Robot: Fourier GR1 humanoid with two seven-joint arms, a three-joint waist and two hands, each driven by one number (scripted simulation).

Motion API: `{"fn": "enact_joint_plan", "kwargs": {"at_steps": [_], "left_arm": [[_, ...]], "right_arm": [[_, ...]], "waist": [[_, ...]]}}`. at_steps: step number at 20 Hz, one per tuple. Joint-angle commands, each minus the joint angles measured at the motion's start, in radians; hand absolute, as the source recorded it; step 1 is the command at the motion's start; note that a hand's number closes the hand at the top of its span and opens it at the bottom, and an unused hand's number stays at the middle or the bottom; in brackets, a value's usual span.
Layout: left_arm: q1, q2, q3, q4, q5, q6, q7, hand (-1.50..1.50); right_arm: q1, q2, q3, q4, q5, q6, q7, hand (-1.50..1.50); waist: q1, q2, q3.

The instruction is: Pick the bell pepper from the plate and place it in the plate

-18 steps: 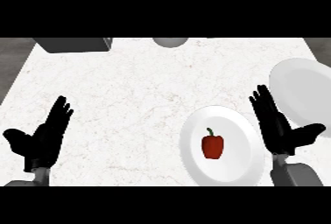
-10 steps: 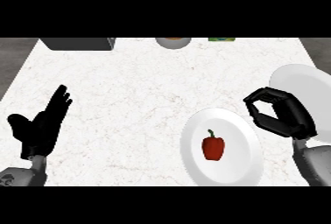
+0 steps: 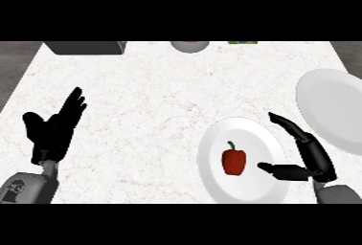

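Note:
A red bell pepper (image 3: 234,161) with a green stem lies in the middle of a white plate (image 3: 243,196) at the counter's front right. A second white plate (image 3: 332,110) sits at the right edge, partly cut off. My right hand (image 3: 309,158) hovers over the near plate's right rim, open, fingers spread toward the far side and thumb pointing left at the pepper, a short gap away. My left hand (image 3: 54,129) rests open at the front left, fingers up.
At the counter's far edge stand a dark grey box (image 3: 86,47) at left, a grey bowl (image 3: 189,46) in the middle, and a small green item (image 3: 242,42) to its right. The counter drops off at the left and right sides.
My right hand curled briefly, then opened and moved down-left from the far plate to the near plate's right rim, thumb toward the pepper. The view shifted slightly; the left hand moved forward and a little to the right.

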Motion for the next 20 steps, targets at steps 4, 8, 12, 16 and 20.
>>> {"fn": "enact_joint_plan", "kwargs": {"at_steps": [4, 8, 12, 16, 20], "left_arm": [[0.022, -0.007, 0.021, 0.019, -0.008, -0.047, -0.026, 0.0], [0.009, -0.025, 0.034, -0.012, -0.031, -0.037, 0.015, 0.0], [-0.033, -0.063, 0.039, 0.016, -0.068, -0.028, 0.032, 0.0], [0.004, -0.028, 0.068, 0.011, -0.044, -0.08, 0.004, 0.0], [-0.028, -0.07, 0.081, 0.103, -0.06, -0.083, -0.041, 0.0]], "right_arm": [[0.031, -0.075, 0.085, -0.058, 0.184, -0.006, 0.069, -1.5], [0.058, -0.113, 0.077, -0.223, 0.219, 0.02, 0.225, -1.5], [0.043, -0.112, 0.078, -0.249, 0.265, 0.078, 0.308, -1.5], [0.008, -0.142, 0.136, -0.32, 0.31, 0.157, 0.48, -1.5], [-0.037, -0.116, 0.17, -0.328, 0.412, 0.161, 0.574, -1.5]], "waist": [[0.004, -0.001, 0.0], [0.001, -0.002, 0.0], [0.001, -0.001, 0.0], [0.005, -0.001, -0.001], [0.002, 0.001, -0.001]]}}
